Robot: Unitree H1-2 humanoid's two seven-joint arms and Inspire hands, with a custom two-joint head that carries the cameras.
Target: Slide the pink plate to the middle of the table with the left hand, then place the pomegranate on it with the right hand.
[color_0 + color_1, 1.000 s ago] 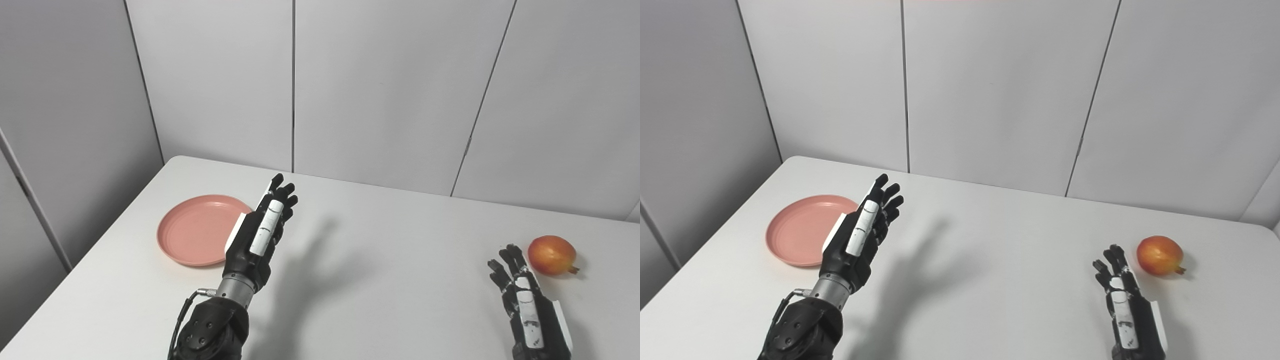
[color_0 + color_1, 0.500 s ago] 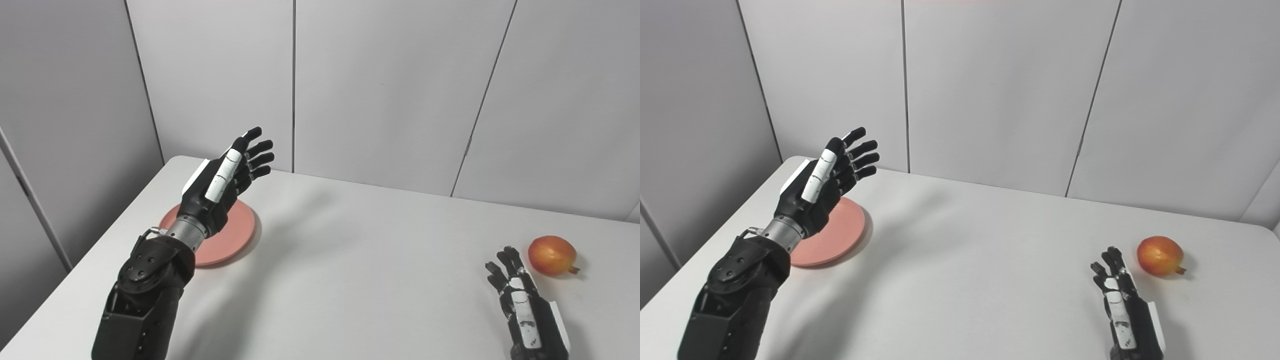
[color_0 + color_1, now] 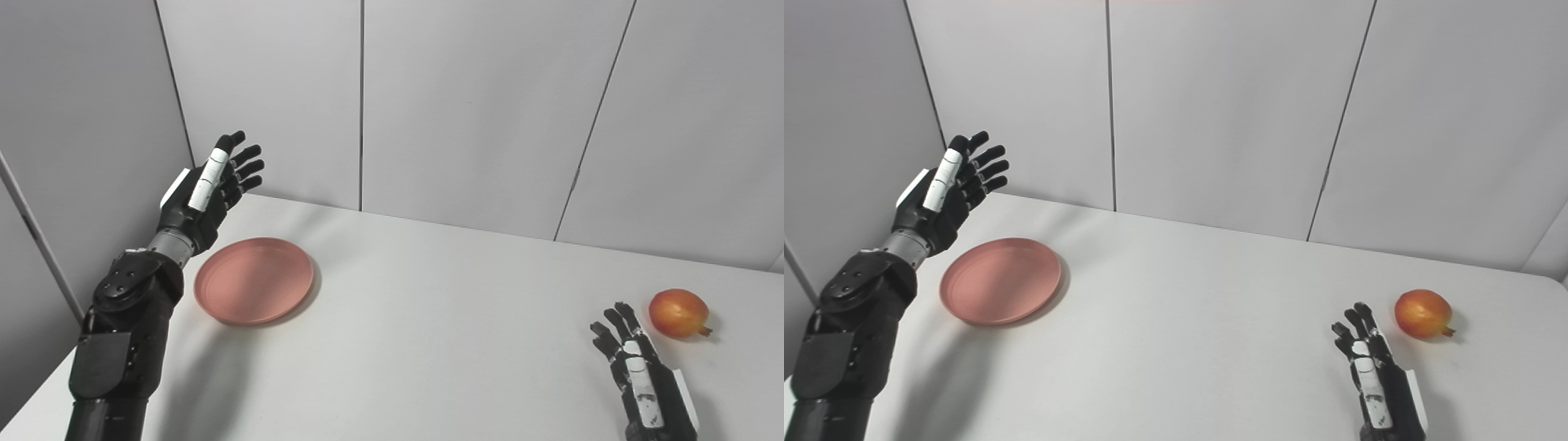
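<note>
A pink plate (image 3: 254, 281) lies flat on the left part of the white table (image 3: 429, 318). My left hand (image 3: 208, 184) is raised in the air beyond the plate's left rear edge, fingers spread, holding nothing. A red-yellow pomegranate (image 3: 678, 313) sits near the table's right edge. My right hand (image 3: 637, 373) rests low at the front right, just in front and left of the pomegranate, open and apart from it. The same scene shows in the right eye view, with the plate (image 3: 999, 280) and the pomegranate (image 3: 1423, 314).
Grey wall panels (image 3: 465, 104) stand close behind the table and along its left side. The table's left edge runs just beside the plate and my left arm (image 3: 122, 343).
My left hand has swung up and to the left, from the plate's right side to above its left rear. The plate is fully uncovered now. The right hand has barely moved.
</note>
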